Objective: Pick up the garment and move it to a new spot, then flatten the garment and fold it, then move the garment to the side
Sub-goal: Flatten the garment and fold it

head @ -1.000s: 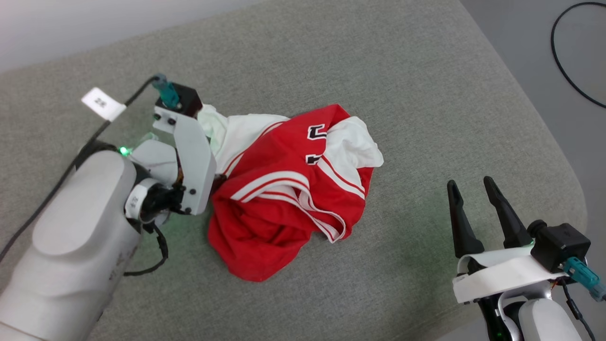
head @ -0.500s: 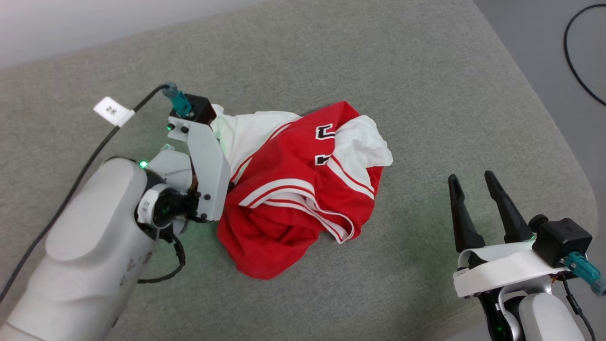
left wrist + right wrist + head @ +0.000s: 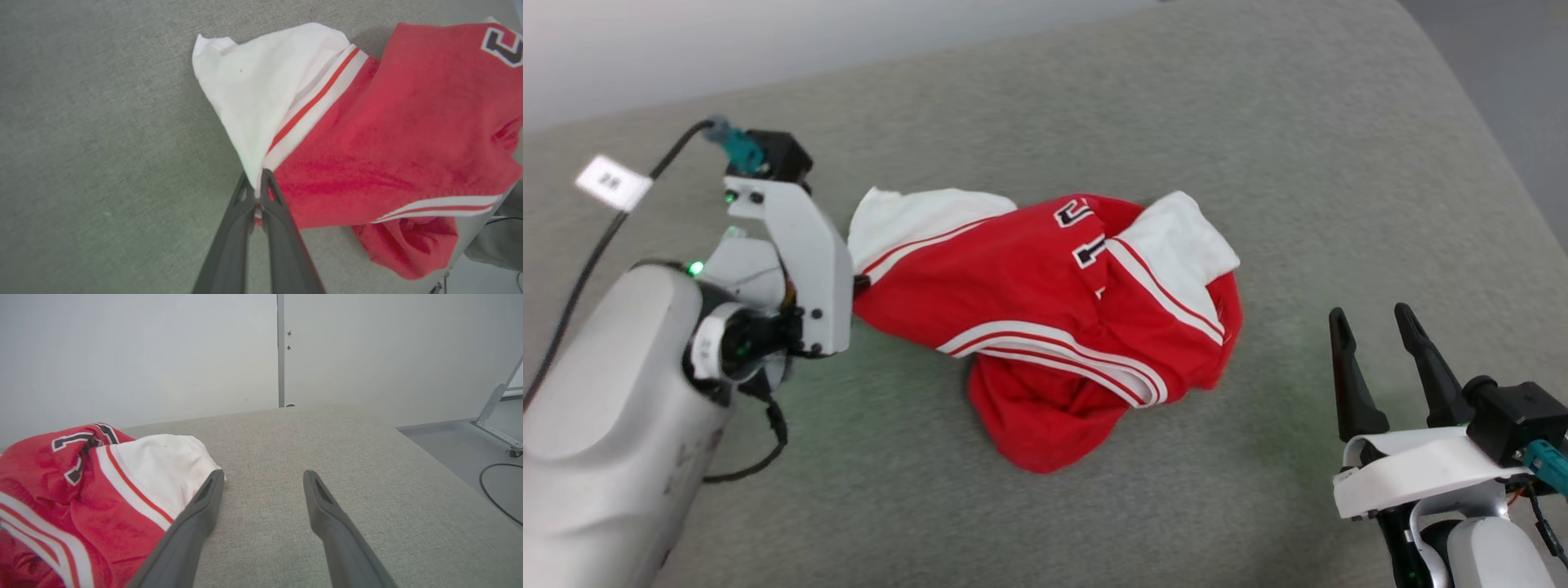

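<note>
While the left gripper [image 3: 859, 282] pinches the garment [image 3: 1045, 310] at its left edge, head view: jersey lies crumpled midway across the grey cushion [image 3: 1094, 106], with the held edge drawn taut toward the pinch. Right gripper [image 3: 1370, 314] sits near right, well apart from the cloth, fingers spread wide, empty. Count: one garment, two white sleeves [image 3: 915, 216] showing (one far left, one right), two grippers. Left wrist view: jaws narrow, nipped on the seam where one of the sleeves meets the striped trim [image 3: 314, 106]; the cloth fans away from there, its bulk resting on the cushion. Right wrist view: fingers wide, nothing between them, garment off to their left. Judgement: pick-up-and-move step, grip made, pull not yet done. Next move calls for dragging the garment a short way along the cushion, then letting go. Single-point hold, so expect it to stay on the cushion and spread out as it is pulled.
</note>
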You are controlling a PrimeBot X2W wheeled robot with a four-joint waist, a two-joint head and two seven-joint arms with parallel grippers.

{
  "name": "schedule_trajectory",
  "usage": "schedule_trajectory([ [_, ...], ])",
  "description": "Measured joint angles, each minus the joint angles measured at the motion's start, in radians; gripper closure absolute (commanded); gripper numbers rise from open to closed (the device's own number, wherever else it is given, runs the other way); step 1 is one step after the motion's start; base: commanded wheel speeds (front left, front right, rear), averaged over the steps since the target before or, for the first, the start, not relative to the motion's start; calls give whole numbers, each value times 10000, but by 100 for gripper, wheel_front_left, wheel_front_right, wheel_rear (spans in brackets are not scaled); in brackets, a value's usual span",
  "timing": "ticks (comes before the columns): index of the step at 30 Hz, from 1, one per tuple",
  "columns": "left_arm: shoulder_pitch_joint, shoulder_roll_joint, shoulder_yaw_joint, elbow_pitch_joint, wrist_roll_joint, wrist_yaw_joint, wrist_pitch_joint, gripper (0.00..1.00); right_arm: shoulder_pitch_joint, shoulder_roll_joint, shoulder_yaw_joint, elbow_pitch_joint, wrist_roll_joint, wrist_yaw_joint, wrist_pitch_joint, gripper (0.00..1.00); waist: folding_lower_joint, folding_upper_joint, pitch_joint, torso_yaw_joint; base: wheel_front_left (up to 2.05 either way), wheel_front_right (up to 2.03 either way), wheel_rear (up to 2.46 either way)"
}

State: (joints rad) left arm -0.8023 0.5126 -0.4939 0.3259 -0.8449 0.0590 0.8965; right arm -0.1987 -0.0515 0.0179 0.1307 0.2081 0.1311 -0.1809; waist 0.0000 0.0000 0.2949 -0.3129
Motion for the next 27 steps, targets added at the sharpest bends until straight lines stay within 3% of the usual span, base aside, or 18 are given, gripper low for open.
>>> schedule_trajectory([
  [17,2928,1273,1160,-1417,-723,1187,-445,100,488,-290,-153,-853,-240,0,1003,0,0,0,-880,2145,0,0,0],
  [22,3847,1369,1383,-1413,-949,1406,-731,100,646,-293,-167,-1007,-240,0,1175,0,0,0,-1077,2534,0,0,0],
  [26,4172,1131,1490,-1131,-1154,1315,-1101,100,652,-295,-155,-1072,-230,0,1283,0,0,0,-1158,2710,0,0,0],
  [27,4173,1097,1490,-1072,-1154,1252,-1177,95,653,-301,-148,-1074,-224,0,1289,0,0,0,-1175,2736,0,0,0],
])
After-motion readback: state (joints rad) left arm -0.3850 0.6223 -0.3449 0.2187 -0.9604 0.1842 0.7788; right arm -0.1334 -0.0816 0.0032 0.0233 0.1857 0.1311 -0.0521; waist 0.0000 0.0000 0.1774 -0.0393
